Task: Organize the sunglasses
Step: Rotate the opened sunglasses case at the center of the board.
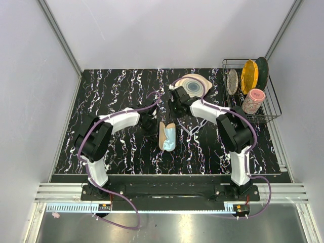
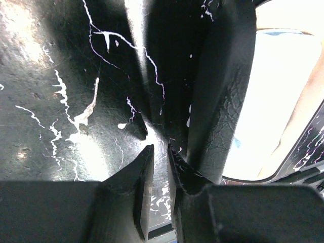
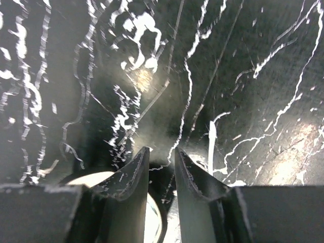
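Observation:
The black case (image 1: 167,135) lies open mid-table, tan lining up, with the light blue cloth (image 1: 169,134) inside. My left gripper (image 1: 150,123) stands just left of it. In the left wrist view its jaws (image 2: 160,147) are a narrow slit apart with only table between them, and the right finger rests beside the case's black wall (image 2: 223,101). My right gripper (image 1: 175,99) hovers low behind the case, slightly open (image 3: 161,149) and empty. A pale rounded shape with a dark rim (image 3: 154,217) shows under its fingers. It is not the sunglasses; they lie on the table just right of the case.
A round swirl-patterned plate (image 1: 195,84) lies at the back, right of my right gripper. A wire dish rack (image 1: 274,101) at the far right holds plates and a pink cup (image 1: 253,100). The black tabletop (image 1: 116,91) has white veins that mask thin objects.

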`<control>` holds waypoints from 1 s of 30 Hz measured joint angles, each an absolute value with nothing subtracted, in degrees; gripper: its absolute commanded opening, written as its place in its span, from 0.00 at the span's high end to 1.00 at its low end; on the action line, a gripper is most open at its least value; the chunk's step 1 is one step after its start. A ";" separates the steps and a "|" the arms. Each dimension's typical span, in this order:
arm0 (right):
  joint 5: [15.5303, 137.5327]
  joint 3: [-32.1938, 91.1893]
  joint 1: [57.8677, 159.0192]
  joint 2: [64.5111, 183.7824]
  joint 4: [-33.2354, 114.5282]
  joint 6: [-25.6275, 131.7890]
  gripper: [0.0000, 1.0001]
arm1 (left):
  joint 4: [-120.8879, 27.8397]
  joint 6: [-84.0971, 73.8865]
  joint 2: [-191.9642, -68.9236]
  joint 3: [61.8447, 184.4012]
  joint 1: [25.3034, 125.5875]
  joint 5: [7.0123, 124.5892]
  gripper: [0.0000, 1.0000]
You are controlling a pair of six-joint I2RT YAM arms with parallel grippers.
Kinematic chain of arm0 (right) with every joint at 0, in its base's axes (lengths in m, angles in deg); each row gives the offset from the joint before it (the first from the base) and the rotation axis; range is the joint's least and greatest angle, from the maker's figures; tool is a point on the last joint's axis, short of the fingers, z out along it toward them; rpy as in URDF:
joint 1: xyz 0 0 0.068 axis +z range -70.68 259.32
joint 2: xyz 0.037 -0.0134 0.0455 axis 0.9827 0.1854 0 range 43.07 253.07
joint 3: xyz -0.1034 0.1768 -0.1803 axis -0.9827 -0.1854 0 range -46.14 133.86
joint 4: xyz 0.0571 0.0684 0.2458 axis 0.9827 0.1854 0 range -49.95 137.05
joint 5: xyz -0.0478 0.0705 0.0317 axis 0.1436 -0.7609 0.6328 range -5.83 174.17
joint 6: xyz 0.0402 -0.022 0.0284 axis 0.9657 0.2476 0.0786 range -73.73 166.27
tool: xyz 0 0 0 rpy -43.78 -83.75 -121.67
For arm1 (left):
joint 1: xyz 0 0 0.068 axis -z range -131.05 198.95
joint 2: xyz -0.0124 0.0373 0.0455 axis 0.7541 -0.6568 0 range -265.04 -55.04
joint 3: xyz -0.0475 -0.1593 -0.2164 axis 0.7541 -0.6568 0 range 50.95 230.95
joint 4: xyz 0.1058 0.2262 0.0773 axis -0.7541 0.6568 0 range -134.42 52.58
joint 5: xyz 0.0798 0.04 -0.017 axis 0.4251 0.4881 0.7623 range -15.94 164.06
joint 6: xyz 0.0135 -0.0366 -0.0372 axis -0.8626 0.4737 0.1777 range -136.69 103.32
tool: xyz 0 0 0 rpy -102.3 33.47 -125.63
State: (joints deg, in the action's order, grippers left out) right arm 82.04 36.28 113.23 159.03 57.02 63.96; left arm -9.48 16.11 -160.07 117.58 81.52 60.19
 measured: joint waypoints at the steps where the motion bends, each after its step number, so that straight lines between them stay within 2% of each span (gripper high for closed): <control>1: 81.98 36.56 113.14 159.90 58.09 63.46 0.69 | -9.42 16.09 -159.96 117.58 81.52 60.37 0.79; 11: 79.42 33.41 112.94 159.40 61.37 64.55 0.71 | -8.41 15.06 -158.48 117.61 80.45 62.90 0.78; 24: 77.50 22.24 114.91 148.17 62.36 70.76 0.71 | -4.35 14.25 -152.01 117.61 77.06 71.95 0.75; 30: 77.50 19.07 116.97 142.79 63.10 73.01 0.71 | -3.84 13.93 -147.00 117.61 77.17 72.46 0.74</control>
